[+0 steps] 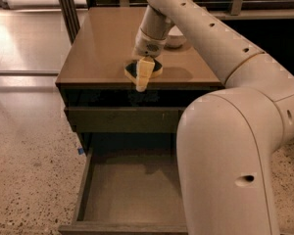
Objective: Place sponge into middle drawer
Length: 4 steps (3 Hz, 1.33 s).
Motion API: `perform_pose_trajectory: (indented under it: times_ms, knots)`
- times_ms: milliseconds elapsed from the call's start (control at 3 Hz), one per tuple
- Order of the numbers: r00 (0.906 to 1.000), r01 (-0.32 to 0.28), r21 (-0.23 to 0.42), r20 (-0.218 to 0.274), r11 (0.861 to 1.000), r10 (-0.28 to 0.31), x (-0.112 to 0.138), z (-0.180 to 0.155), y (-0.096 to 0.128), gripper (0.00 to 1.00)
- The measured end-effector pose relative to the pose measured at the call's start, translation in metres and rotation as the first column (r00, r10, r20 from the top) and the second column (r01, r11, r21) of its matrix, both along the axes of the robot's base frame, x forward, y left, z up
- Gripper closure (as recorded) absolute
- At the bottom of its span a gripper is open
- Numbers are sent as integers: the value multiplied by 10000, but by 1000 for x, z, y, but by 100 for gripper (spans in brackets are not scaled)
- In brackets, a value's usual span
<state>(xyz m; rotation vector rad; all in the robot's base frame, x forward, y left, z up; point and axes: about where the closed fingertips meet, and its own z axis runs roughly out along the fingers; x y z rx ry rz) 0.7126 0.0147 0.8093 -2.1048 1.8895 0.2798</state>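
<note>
The sponge [131, 71], yellow foam with a dark green top, lies on the brown cabinet top [103, 48] close to its front edge. My gripper [142, 76] points down right at the sponge, its cream tip covering the sponge's middle and reaching just past the cabinet's front edge. The middle drawer [130, 192] is pulled out below, wide, with dark side walls and a bare grey-brown floor. My large white arm hides the drawer's right part.
A white bowl [175, 40] stands on the cabinet top behind my arm. A shut drawer with a plain olive front [120, 119] sits above the open one. Speckled floor [29, 170] lies to the left, with a dark post [67, 9] at the back left.
</note>
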Motion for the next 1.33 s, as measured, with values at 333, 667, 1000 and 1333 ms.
perform_pose_trajectory:
  times_ms: [333, 667, 1000, 1333]
  knots:
    - [10000, 0, 0, 0, 10000, 0, 0, 0, 0, 38]
    - [10000, 0, 0, 0, 10000, 0, 0, 0, 0, 62]
    - [10000, 0, 1, 0, 10000, 0, 0, 0, 0, 85]
    - [10000, -3, 6, 2, 10000, 3, 0, 6, 0, 100]
